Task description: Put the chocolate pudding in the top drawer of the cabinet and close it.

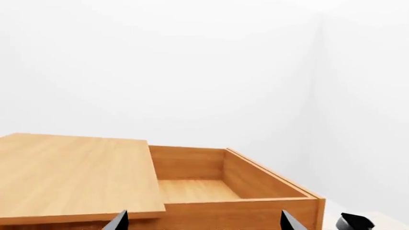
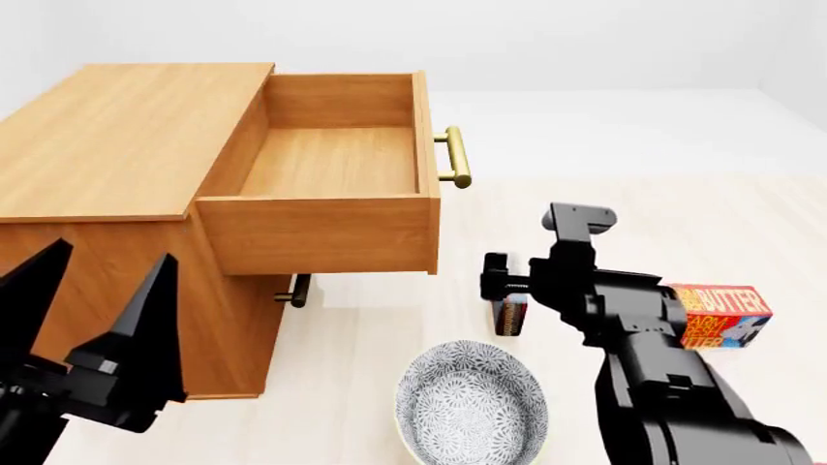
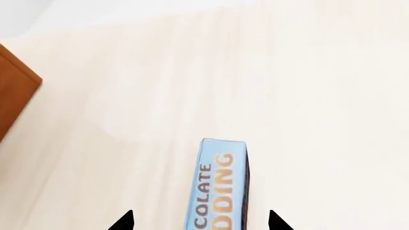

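Here the cabinet [image 2: 123, 145] fills the upper left of the head view, a boxy body of smooth orange-brown wood with a flat top and sharp straight edges. The top drawer [image 2: 329, 232] is pulled far out toward the middle of the frame; its inside is bare plain wood, with thin upright walls and a square front that carries a round brass bar handle [image 2: 454, 157]. Under it, a smaller brass handle [image 2: 297, 290] of the lower drawer shows in the shadow. The pudding [image 2: 513, 314] stands on its narrow edge on the pale floor [image 2: 387, 349], right of centre in the head view, just below the drawer's front corner and apart from it. In the right wrist view the pudding [image 3: 221, 189] is a thin flat carton, its blue face printed with orange letters. The right gripper [image 3: 200, 221] has its two black pointed fingers wide, one on each side of the carton, and they do not touch it. The left gripper [image 2: 97, 310], at the lower left of the head view, also has its fingers spread wide and holds nothing; it is in front of the cabinet's side. A round bowl [image 2: 471, 405] with a grey speckled pattern sits at the bottom centre, near the pudding. A butter box [image 2: 719, 315], orange-red, lies at the right, partly behind the right arm.
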{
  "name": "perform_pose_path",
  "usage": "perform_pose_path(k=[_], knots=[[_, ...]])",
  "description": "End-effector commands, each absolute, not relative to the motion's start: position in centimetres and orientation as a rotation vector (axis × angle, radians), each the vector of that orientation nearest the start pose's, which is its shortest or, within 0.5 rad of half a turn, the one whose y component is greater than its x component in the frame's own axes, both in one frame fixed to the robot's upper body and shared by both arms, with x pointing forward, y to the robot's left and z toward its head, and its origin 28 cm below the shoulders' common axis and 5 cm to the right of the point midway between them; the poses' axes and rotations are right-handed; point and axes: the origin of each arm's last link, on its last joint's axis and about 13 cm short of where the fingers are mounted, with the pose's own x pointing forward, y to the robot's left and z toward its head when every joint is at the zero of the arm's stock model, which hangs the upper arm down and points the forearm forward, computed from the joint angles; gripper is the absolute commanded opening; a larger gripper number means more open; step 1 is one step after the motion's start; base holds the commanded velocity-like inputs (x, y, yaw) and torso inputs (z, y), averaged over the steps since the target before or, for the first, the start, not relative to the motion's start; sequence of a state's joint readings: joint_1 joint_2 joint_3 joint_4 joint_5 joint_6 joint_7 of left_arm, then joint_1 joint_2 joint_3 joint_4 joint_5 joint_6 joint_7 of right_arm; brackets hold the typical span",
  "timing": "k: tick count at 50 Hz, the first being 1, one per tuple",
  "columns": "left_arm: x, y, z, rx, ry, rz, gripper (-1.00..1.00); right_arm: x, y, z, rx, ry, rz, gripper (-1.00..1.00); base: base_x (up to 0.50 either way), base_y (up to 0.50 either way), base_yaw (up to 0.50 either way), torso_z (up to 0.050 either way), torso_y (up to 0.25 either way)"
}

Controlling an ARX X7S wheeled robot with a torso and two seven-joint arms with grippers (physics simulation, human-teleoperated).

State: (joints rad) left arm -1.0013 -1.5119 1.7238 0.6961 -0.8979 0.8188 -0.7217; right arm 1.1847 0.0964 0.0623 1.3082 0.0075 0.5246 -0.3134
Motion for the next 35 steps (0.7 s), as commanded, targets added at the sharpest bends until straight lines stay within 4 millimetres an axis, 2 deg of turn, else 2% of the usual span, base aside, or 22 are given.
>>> perform_pose_path(k=[1,35], knots=[[13.1,28.9,19.6,-0.152,-0.284,-0.262,1.00,38.8,-13.7,9.5,0.163,0.649,0.194,1.00,0.00,0.00,0.00,0.000,0.000],[13.2,28.9,19.6,-0.161,-0.260,-0.269,1.00,37.9,-13.8,7.8,0.185,0.713,0.200,1.00,0.00,0.00,0.00,0.000,0.000]])
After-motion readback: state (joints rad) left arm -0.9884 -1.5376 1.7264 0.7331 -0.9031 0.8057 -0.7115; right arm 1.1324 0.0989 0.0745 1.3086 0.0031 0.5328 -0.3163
